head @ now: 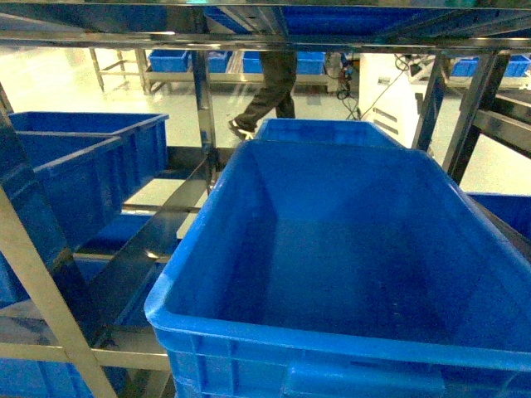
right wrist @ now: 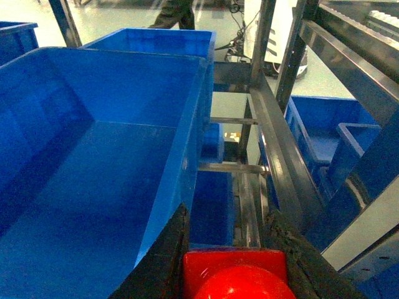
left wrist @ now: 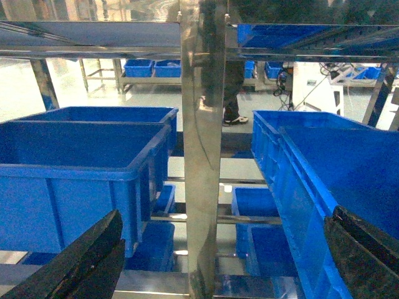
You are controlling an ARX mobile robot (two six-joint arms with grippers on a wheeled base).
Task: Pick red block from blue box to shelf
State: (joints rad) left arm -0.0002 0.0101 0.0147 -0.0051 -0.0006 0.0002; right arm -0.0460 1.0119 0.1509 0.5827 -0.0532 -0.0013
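Observation:
My right gripper is shut on the red block, a glossy red brick with its round stud facing the right wrist camera. It hovers beside the right wall of a big dark blue crate, over the steel rails of the shelf. My left gripper stands open with nothing between its fingers, facing a shiny upright of the shelf. The shelf fills the head view, where neither gripper shows. The blue box is in view.
Dark blue crates sit on the shelf tiers: a large one in front, one behind it, others at left. More crates flank the upright. A person walks behind the shelf.

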